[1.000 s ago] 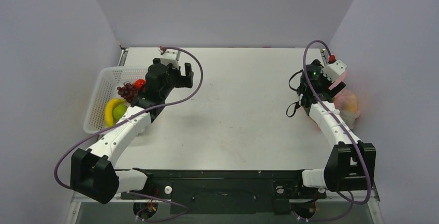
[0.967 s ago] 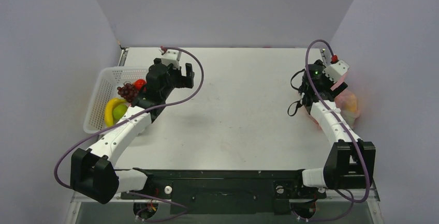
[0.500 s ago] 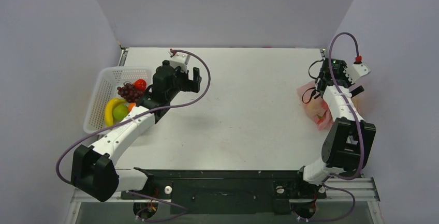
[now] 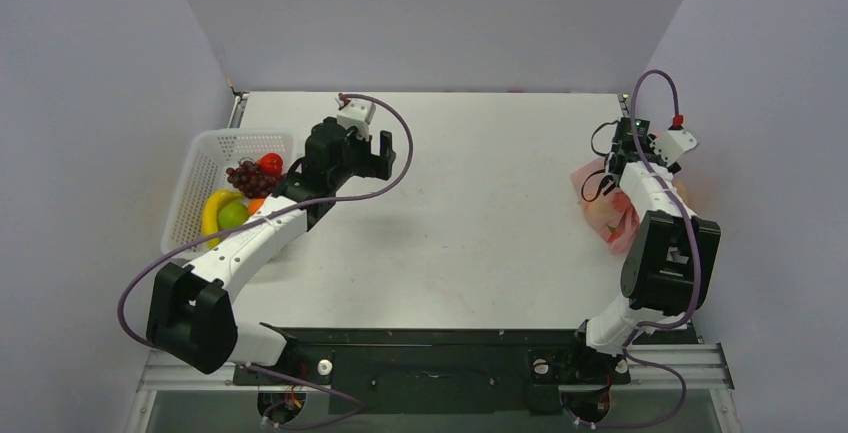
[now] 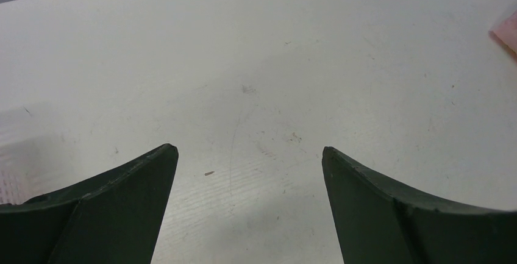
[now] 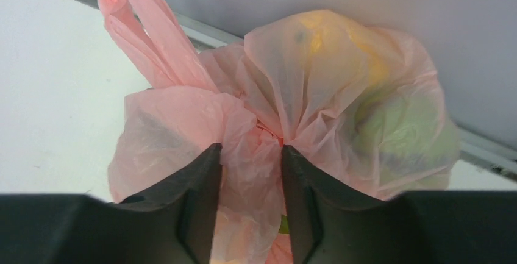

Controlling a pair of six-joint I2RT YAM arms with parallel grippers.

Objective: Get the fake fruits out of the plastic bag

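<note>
While basket [image 4: 190, 188] holds grapes [image 4: 243, 175], banana [image 4: 209, 218], bag [image 6: 177, 111] encloses yellow fruit [image 6: 341, 38].

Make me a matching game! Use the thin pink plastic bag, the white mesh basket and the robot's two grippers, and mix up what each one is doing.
Things:
1. thin pink plastic bag
2. white mesh basket
3. left gripper
4. right gripper

What it is doing:
A. open above the table
B. holds a yellow banana and purple grapes
C. pinching pink film
D. fake fruits show through it

Pairs: 1-D, 2-B, 3-A, 4-C
</note>
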